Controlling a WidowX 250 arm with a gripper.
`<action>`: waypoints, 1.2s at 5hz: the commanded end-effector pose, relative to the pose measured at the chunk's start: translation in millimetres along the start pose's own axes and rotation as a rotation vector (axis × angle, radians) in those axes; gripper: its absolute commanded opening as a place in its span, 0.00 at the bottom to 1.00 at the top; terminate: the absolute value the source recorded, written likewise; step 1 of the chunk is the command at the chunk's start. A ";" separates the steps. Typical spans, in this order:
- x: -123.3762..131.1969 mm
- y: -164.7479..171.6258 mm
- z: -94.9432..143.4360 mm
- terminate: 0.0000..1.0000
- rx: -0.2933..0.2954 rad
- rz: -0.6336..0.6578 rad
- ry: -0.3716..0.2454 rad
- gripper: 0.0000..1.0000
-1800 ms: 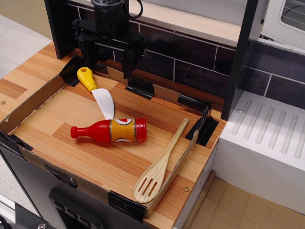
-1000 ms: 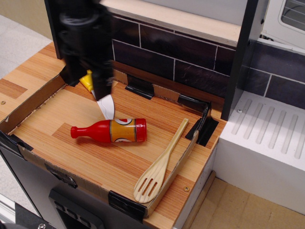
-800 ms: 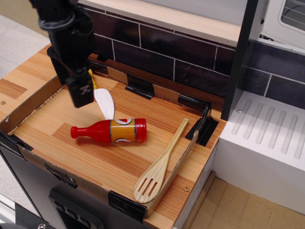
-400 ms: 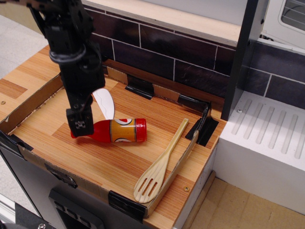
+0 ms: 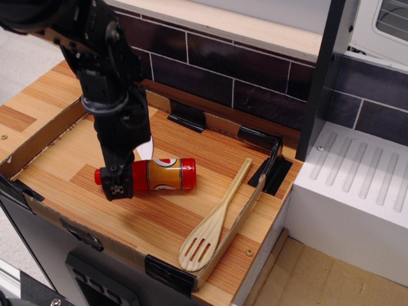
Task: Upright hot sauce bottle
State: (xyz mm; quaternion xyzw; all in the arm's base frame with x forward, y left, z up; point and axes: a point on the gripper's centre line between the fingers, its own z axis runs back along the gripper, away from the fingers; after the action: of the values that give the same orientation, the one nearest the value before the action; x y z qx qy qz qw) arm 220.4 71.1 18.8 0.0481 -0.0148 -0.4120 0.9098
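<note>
We count one hot sauce bottle [image 5: 159, 174], one slotted wooden spoon [image 5: 213, 224], one white spatula blade [image 5: 145, 148] (mostly hidden behind the arm), one black gripper [image 5: 117, 183], and one shallow cardboard-edged wooden tray [image 5: 83, 221] holding the three utensils.

We see the hot sauce bottle [image 5: 156, 175] lying on its side on the worktop [image 5: 146, 217], near the middle, its neck end toward the left and its base toward the right. The claw [image 5: 117, 185] sits over the neck end, in front of it from our view, so the neck is mostly hidden. Just behind the bottle lies the spatula [image 5: 145, 150], largely covered by the arm [image 5: 105, 70]. To the right of the bottle, apart from it, a slotted wooden spoon [image 5: 215, 223] lies along the right-hand edge wall [image 5: 252, 203], head nearest us.
</note>
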 end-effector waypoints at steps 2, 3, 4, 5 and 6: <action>-5.8 8.0 -14.3 0.00 -0.021 -0.054 -0.026 0.00; -7.2 9.7 -13.4 0.00 -0.032 -0.064 -0.072 0.00; -13.0 14.5 -6.3 0.00 -0.030 -0.051 -0.086 0.00; -21.2 20.1 12.3 0.00 -0.002 -0.069 -0.049 0.00; -29.3 26.5 31.4 0.00 0.025 -0.074 0.059 0.00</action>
State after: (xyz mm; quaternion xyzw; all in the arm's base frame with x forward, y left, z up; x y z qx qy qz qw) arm 203.6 99.7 40.9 0.0554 0.0324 -0.4405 0.8954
